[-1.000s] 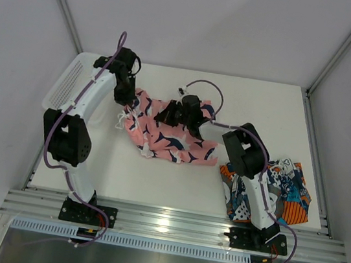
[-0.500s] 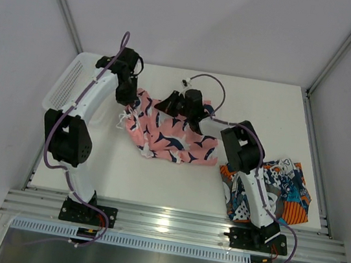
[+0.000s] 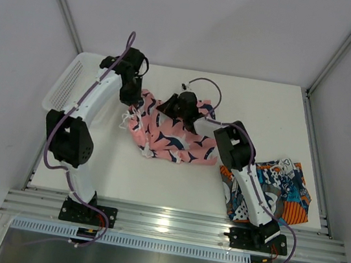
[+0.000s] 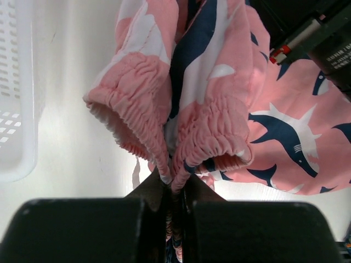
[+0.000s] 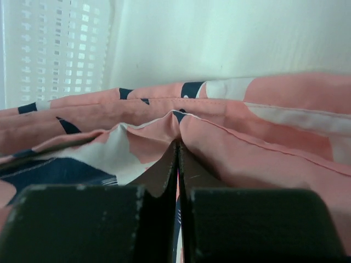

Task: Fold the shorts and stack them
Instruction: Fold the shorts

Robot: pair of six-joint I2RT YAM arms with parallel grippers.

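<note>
The pink shorts (image 3: 171, 139) with navy-and-white shark shapes lie crumpled at the table's middle, their far edge lifted. My left gripper (image 3: 135, 102) is shut on their gathered elastic waistband (image 4: 181, 148). My right gripper (image 3: 169, 104) is shut on a fold of the same pink shorts (image 5: 230, 142). The two grippers are close together over the far part of the garment. The printed blue, orange and white shorts (image 3: 278, 192) lie folded at the front right, partly hidden by the right arm.
A white mesh basket (image 3: 68, 80) stands at the table's left edge, close beside the left arm; it also shows in the left wrist view (image 4: 16, 87) and the right wrist view (image 5: 55, 44). Aluminium frame posts rise at the back corners.
The right gripper has moved slightly down and towards the back with the pink shorts in it; the left gripper has barely moved. The far edge of the shorts has bunched up between them.
</note>
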